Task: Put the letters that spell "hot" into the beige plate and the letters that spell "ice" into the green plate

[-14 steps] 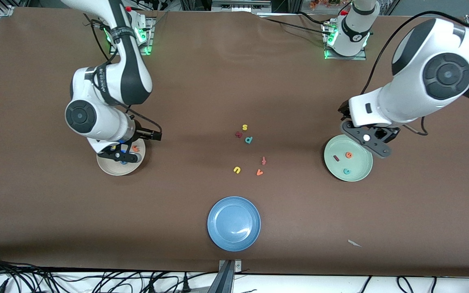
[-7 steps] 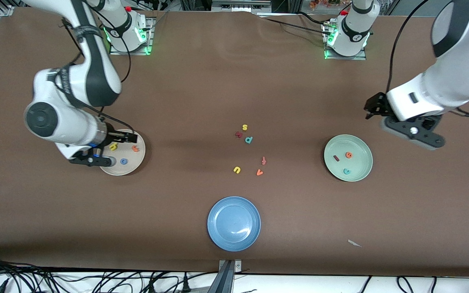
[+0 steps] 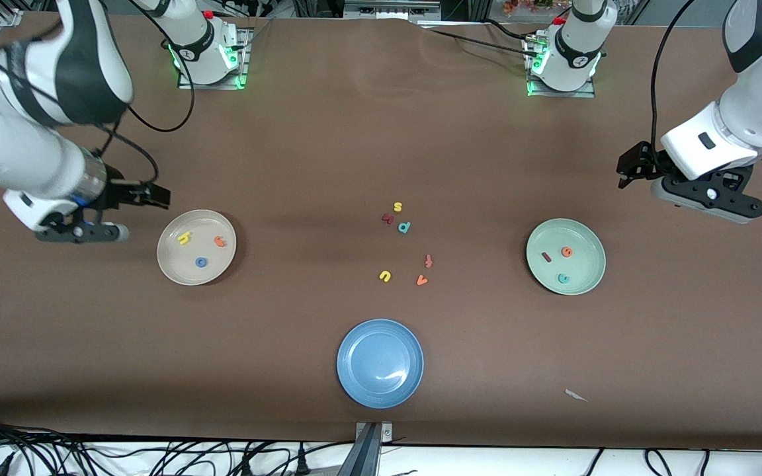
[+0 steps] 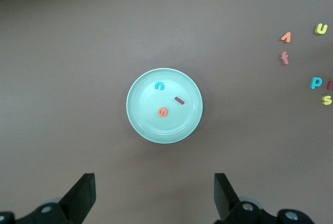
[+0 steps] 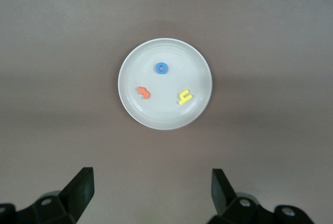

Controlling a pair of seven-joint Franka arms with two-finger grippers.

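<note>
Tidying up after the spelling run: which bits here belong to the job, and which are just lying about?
Job: yellow h, blue o, orange t, beige plate; red i, teal c, orange e, green plate.
Lying about: blue plate, loose letters mid-table.

The worktop (image 3: 328, 139) looks matt brown, cloth-like. The beige plate (image 5: 130, 104), ahead of the right fingers (image 5: 80, 187), and the green plate (image 4: 140, 122) look smooth, faintly glossy. The blue plate (image 3: 354, 387) shines. The fingers look matt black plastic.
</note>
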